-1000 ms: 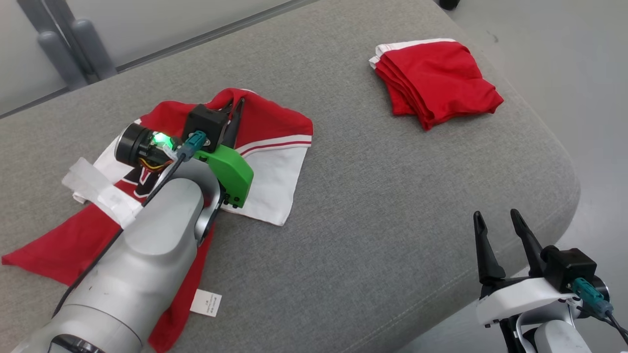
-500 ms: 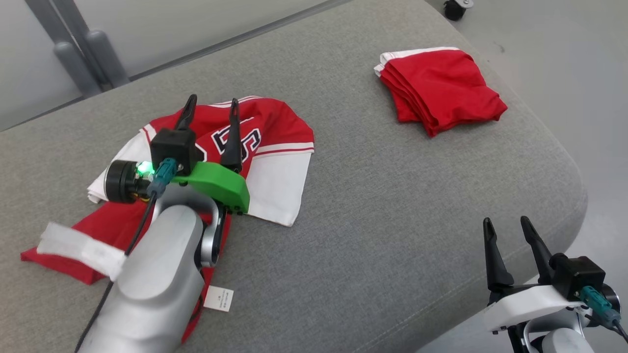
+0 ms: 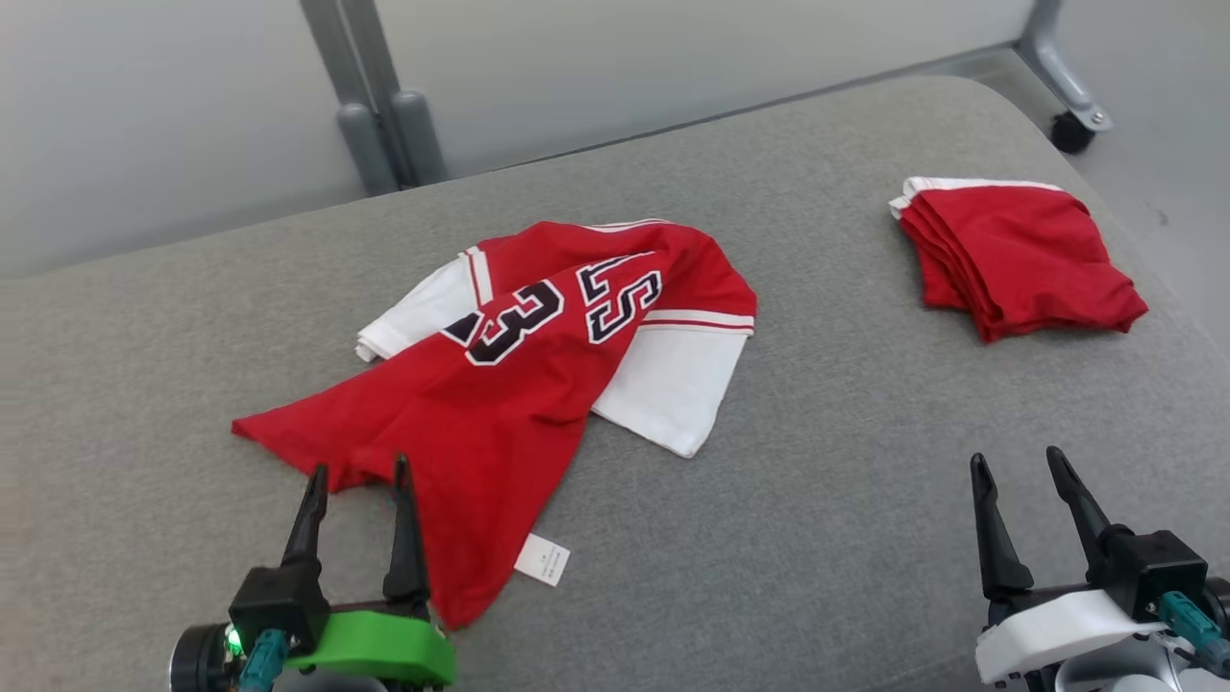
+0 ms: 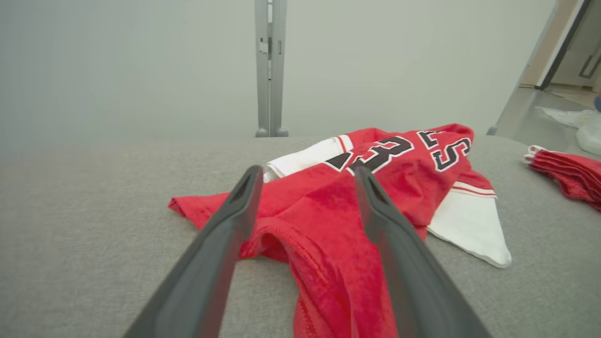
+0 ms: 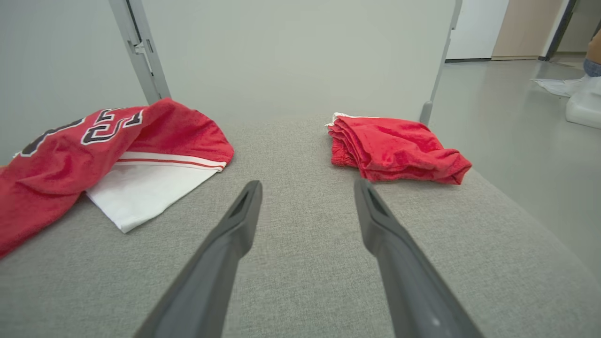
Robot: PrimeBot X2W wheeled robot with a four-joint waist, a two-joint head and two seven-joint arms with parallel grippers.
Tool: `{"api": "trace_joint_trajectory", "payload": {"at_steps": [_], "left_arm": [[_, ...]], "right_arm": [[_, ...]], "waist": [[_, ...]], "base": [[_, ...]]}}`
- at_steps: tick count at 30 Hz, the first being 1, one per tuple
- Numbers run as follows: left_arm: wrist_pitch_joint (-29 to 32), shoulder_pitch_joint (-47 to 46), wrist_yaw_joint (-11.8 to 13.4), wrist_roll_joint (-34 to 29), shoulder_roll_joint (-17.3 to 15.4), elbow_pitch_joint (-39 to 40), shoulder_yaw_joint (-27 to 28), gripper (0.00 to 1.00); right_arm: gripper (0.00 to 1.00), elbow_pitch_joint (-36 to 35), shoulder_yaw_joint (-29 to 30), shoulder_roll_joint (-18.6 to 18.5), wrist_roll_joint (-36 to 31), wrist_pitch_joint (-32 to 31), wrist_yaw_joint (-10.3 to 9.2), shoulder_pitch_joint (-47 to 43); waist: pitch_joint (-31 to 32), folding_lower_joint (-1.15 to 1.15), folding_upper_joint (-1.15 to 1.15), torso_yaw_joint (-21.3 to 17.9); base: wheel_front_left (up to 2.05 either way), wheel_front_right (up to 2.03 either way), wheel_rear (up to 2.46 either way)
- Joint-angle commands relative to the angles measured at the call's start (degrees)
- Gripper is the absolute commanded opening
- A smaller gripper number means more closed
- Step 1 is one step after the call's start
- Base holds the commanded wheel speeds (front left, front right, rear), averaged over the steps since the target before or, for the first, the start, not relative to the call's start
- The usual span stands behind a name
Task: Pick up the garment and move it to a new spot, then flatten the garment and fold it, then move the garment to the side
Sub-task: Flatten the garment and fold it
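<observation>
The garment (image 3: pixel 538 356) is a red and white jersey with black numbers, lying crumpled and partly doubled over in the middle of the grey cushion (image 3: pixel 817 461). It also shows in the left wrist view as the garment (image 4: pixel 371 188) and in the right wrist view as the garment (image 5: pixel 94 150). My left gripper (image 3: pixel 357 479) stands open at the lower left, just off the jersey's near red hem, with nothing between its fingers. My right gripper (image 3: pixel 1020 463) stands open at the lower right over bare cushion, well apart from the jersey.
A folded red garment (image 3: pixel 1014 255) lies at the cushion's far right, near its edge. A white tag (image 3: pixel 541 559) sticks out from the jersey's near hem. A grey post (image 3: pixel 375 106) and wall stand behind. A wheeled frame leg (image 3: pixel 1071 91) stands at the far right.
My left gripper let go of the jersey, opened and drew back toward the near edge. The jersey now lies uncovered. The head camera has shifted, so the whole picture moved.
</observation>
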State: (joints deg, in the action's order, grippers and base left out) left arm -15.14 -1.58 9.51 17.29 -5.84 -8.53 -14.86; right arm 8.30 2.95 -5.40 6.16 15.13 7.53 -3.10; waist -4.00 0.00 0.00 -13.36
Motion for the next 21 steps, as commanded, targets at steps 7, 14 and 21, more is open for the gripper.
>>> {"api": "trace_joint_trajectory", "payload": {"at_steps": [7, 14, 21], "left_arm": [[0.0, 8.9, -4.3, -3.4, 2.1, 1.0, 5.5, 1.0], [0.0, 13.3, -6.9, -4.2, 2.7, -0.7, 9.7, 1.0], [0.0, 14.1, -7.7, -3.5, 2.9, -0.5, 11.3, 1.0]], "right_arm": [[1.0, 0.7, -0.7, -1.5, -1.4, 0.0, -0.09, -2.1], [1.0, 1.1, -1.9, -1.1, -1.5, 0.0, -0.09, -2.7], [1.0, 1.2, -2.7, -0.3, -1.4, 0.0, -0.09, -3.0]], "waist": [[5.2, 0.0, 0.0, 12.6], [6.3, 0.0, 0.0, 14.7], [6.7, 0.0, 0.0, 15.4]], "base": [[0.0, 0.0, 0.0], [0.0, 0.0, 0.0], [0.0, 0.0, 0.0]]}}
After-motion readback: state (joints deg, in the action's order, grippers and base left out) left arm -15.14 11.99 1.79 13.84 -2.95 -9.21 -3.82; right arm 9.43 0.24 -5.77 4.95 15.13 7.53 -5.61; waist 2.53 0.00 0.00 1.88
